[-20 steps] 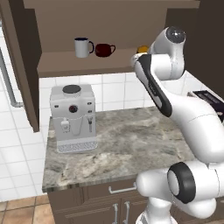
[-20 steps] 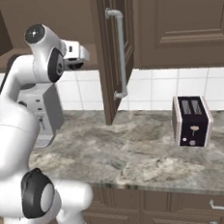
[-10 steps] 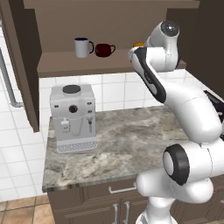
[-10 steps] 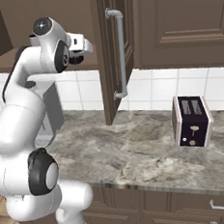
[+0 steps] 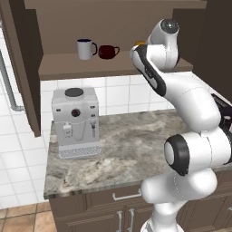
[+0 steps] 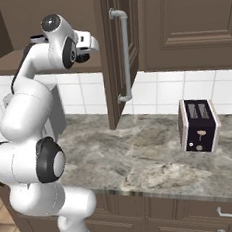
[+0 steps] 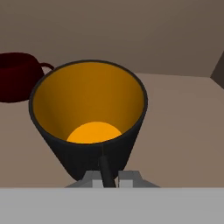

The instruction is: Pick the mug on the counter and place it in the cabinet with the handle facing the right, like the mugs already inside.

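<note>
Now higher: arm has carried the mug [image 7: 89, 120] up to the cabinet [image 5: 113, 68] shelf; jaws clamped on its handle, placing imminent.

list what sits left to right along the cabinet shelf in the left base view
white-grey mug → dark red cup → black mug, just an orange sliver peeking out behind the arm's wrist, held over the shelf.
</note>
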Motion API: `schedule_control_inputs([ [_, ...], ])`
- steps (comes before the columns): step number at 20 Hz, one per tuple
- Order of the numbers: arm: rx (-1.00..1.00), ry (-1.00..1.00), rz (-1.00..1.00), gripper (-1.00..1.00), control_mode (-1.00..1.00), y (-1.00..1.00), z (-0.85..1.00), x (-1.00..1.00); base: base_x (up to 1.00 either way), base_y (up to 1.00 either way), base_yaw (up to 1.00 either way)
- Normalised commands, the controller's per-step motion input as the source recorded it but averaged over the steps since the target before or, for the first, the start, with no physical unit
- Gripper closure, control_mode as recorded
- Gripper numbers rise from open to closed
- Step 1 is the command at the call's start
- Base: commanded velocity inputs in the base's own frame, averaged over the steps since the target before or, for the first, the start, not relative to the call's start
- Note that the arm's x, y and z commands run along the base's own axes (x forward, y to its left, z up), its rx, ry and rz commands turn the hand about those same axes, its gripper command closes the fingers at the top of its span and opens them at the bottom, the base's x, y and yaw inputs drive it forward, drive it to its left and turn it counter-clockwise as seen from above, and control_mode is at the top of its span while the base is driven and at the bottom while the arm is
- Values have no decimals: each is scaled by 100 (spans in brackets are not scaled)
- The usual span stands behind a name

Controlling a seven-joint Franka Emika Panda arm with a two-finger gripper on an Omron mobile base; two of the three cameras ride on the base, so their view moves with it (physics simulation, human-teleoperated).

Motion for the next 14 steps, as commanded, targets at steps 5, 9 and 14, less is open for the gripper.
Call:
schedule_control_inputs([
  [5,0,-7,0,100,-100,0,-4,0,0,0,0],
  [9,0,-5,1,100,-100,0,-7,3,0,0,0],
  [14,1,-1,12,100,-100,0,-12,7,0,0,0],
])
